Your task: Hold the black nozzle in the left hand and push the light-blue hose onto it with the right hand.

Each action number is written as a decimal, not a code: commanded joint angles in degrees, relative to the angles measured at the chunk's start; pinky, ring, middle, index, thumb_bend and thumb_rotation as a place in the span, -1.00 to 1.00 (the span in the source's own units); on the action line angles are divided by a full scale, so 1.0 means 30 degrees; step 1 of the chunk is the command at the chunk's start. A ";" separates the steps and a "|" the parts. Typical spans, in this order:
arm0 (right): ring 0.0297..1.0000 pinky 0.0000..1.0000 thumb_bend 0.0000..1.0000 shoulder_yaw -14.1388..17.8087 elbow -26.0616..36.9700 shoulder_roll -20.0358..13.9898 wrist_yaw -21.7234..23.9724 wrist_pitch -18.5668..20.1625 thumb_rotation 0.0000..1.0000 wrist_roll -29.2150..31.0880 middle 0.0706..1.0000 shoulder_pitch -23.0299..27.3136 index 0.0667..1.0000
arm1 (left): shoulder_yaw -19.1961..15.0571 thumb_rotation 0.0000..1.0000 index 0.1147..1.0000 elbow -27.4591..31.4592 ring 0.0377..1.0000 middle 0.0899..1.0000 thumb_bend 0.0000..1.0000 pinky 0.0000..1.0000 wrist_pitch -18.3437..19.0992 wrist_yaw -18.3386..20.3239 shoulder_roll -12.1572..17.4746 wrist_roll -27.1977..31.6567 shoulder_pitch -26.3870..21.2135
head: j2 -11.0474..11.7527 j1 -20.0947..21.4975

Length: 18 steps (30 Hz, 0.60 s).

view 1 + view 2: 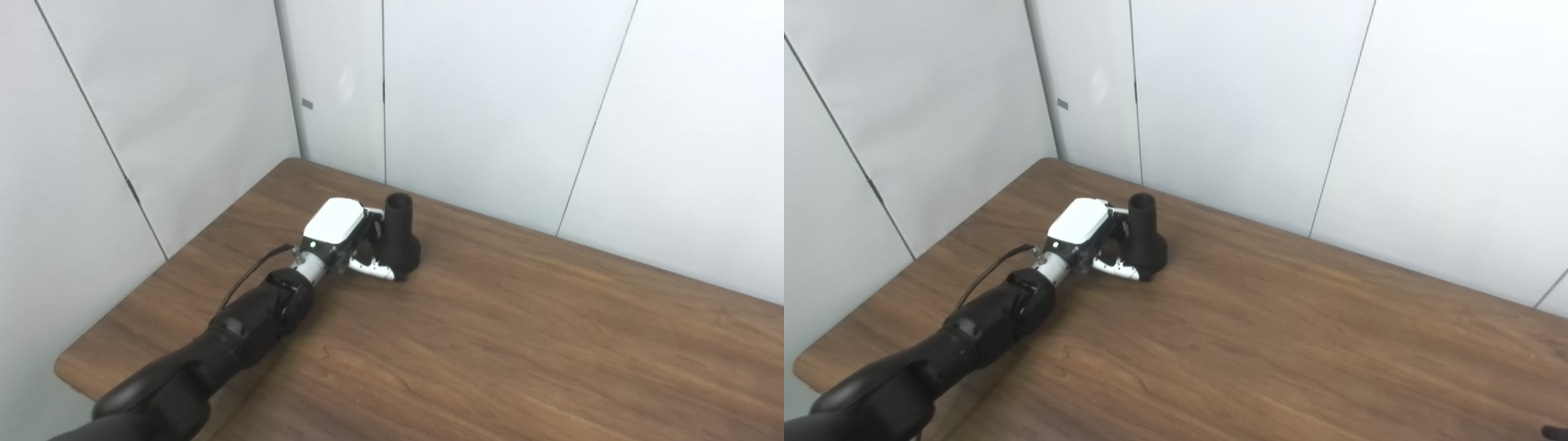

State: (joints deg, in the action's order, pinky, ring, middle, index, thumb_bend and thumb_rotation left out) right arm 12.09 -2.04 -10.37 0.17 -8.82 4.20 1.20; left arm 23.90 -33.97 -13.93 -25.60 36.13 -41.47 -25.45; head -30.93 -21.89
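Left eye view shows the black plastic nozzle (401,239), a tube with open mouth on top and a wider round base, standing upright on the brown wooden worktop (520,343) near its far left corner. The left hand (349,239), white shell on a black arm, is right against the nozzle from the left side. One white finger lies low by the base and another reaches the narrow neck, so the fingers seem to be around the nozzle, but I cannot tell if they really press on it or only touch it. The base is on the wood, not lifted.

The light-blue hose is not visible in either view. The right hand is not clearly in view; only a small dark bit shows at the bottom right corner of the right eye view, and I cannot say what it is.

What may go wrong, in my judgement: the nozzle is tall above its base, so a push of the fingers from one side can tip it or slide it toward the white wall panels (1249,104) behind. If the grip is taken low on the flared base, the smooth plastic could turn in the hand when the hose is pushed on. Also the fingers near the neck may cover the place where the hose must go.
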 commanded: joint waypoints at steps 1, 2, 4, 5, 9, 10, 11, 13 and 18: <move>0.01 -0.23 0.01 -0.0046 0.0492 0.0318 -0.0155 -0.0356 -0.64 0.0260 0.05 0.0040 -0.10 | 0.0823 -1.00 -0.14 0.1285 -0.09 -0.20 0.01 0.39 -0.0618 0.1500 -0.0536 -0.0707 0.0754 | -0.0020 0.0021; 0.00 -0.23 0.01 -0.0006 0.0695 0.0316 -0.0239 -0.0104 -0.64 0.0219 0.05 0.0021 -0.10 | 0.0748 -1.00 -0.14 0.1743 -0.09 -0.20 0.01 0.34 -0.0578 0.1670 -0.0616 -0.0578 0.0877 | -0.0075 0.0230; 0.01 -0.24 0.01 0.0112 0.1214 0.0353 -0.0419 0.0601 -0.64 0.0256 0.05 -0.0011 -0.10 | 0.0555 -1.00 -0.12 0.2384 -0.16 -0.26 0.01 -0.12 -0.0558 0.1929 -0.0828 -0.0313 0.1085 | -0.0174 0.0580; 0.01 -0.24 0.01 0.0204 0.1586 0.0398 -0.0490 0.1066 -0.65 0.0373 0.04 -0.0031 -0.10 | 0.0484 -1.00 -0.15 0.2711 -0.40 -0.21 0.03 -0.37 -0.0520 0.2146 -0.0926 -0.0180 0.1194 | -0.0200 0.0834; 0.09 -0.16 0.00 0.0403 0.3006 0.0546 -0.0817 0.1993 -0.64 0.0212 0.11 -0.0090 -0.09 | 0.0433 -1.00 -0.12 0.3989 -0.70 -0.28 0.04 -0.72 -0.0941 0.3016 -0.1118 0.0017 0.1569 | -0.0398 0.1822; 0.09 -0.16 0.00 0.0433 0.3247 0.0506 -0.0902 0.2025 -0.64 0.0044 0.12 -0.0079 -0.09 | 0.0378 -1.00 -0.10 0.4373 -0.68 -0.30 0.04 -0.70 -0.0899 0.3491 -0.1188 0.0237 0.1675 | -0.0426 0.1973; 0.07 -0.17 0.00 0.0467 0.3488 0.0474 -0.0987 0.2093 -0.65 -0.0064 0.10 -0.0075 -0.09 | 0.0353 -1.00 -0.09 0.4655 -0.67 -0.30 0.03 -0.70 -0.1066 0.3757 -0.1235 0.0351 0.1748 | -0.0491 0.2281; 0.09 -0.14 -0.01 0.0615 0.4277 0.0522 -0.1259 0.2620 -0.65 -0.0196 0.12 -0.0118 -0.09 | 0.0285 -1.00 -0.15 0.5273 -0.68 -0.20 0.04 -0.71 -0.1367 0.4398 -0.1382 0.0774 0.1932 | -0.0643 0.2846; 0.17 -0.04 -0.01 0.1143 0.6186 0.0564 -0.2190 0.4213 -0.66 -0.1020 0.18 -0.0478 -0.09 | 0.0286 -1.00 -0.14 0.6799 -0.68 -0.25 0.04 -0.73 -0.1904 0.5266 -0.1920 0.1012 0.2527 | -0.1010 0.4648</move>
State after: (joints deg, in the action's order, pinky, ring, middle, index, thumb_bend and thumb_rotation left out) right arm 14.45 13.87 -8.12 -4.93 3.37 2.22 -0.73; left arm 23.27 -15.49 -16.20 -12.25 31.56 -38.57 -18.49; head -33.57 -9.59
